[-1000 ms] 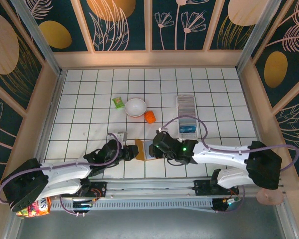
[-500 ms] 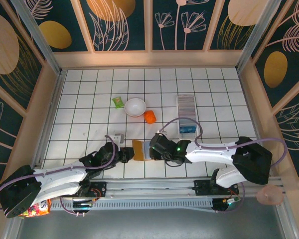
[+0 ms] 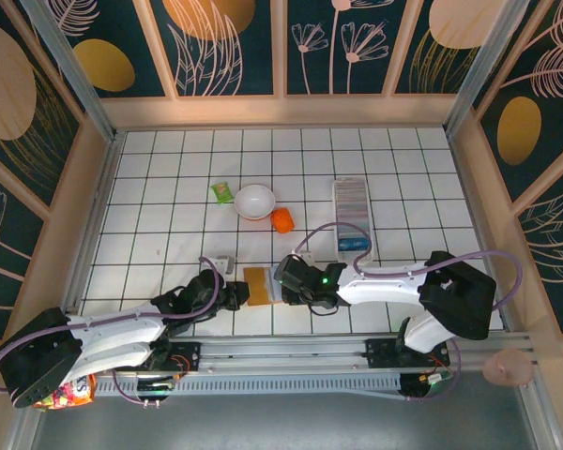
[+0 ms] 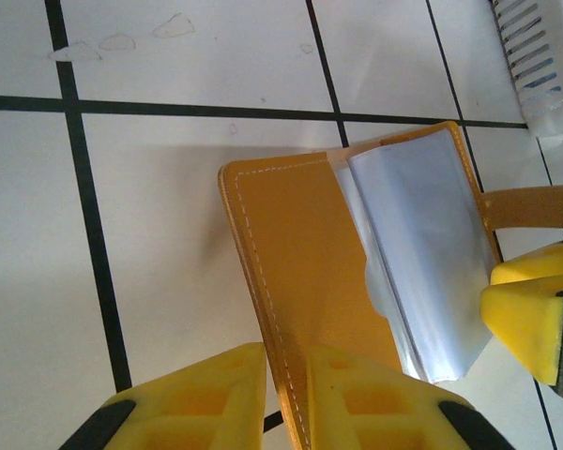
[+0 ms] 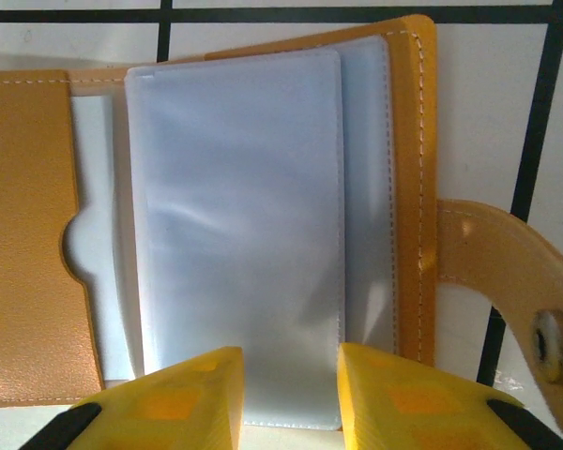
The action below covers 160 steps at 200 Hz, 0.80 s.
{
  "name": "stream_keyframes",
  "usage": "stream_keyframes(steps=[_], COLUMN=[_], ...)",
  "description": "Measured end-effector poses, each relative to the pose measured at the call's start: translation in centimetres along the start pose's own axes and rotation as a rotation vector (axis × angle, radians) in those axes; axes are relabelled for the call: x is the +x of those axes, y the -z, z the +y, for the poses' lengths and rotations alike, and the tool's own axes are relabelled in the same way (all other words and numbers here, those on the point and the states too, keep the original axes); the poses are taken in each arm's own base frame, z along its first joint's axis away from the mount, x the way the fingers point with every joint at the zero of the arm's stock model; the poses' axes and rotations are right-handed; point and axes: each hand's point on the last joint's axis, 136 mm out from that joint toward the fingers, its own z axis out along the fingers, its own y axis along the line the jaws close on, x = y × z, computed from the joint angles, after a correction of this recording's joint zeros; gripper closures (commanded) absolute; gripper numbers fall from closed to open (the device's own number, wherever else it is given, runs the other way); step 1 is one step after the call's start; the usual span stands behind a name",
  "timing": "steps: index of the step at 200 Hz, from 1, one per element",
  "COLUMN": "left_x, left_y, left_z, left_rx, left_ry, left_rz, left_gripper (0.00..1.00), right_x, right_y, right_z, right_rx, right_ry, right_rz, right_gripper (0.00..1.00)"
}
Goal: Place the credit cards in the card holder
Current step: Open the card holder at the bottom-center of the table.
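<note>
Lower centre: left hand point(image 4: 283, 361) is closing on the wallet point(image 4: 300, 253) cover, seemingly to steady it — right hand point(image 5: 291, 366), half-open and empty, is poised over the sleeves point(image 5: 235, 234).

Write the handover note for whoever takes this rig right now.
Left end effector: closing on the wallet at its cover edge.
Right end effector: open, straddling a clear sleeve.
Credit cards: none clearly in view; whether slotted, unclear.
Done: wallet lies open near the arms.
To do: probably search its sleeves for cards, then slot them.
</note>
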Motion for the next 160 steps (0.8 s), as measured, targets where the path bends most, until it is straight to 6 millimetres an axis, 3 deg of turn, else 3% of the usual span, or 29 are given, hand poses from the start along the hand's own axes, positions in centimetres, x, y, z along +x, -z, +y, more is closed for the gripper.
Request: stream_keyframes(steps=[74,160], left_x=[0.2,0.4], left_y=[0.0,-0.1], left_z=[0.2,0.2], left_rx=[0.000,-0.002], left_ry=[0.001,0.000], left_rz=[0.004,0.010], left_gripper=[0.86,0.88], right_x=[-0.8,-0.2], right_y=[0.7,-0.5], right_z=[1.7,1.0], right_rx=[-0.028,0.015], right_ry=[-0.004,0.004], right_rz=[-0.032,-0.011], right_gripper=[0.59,0.55])
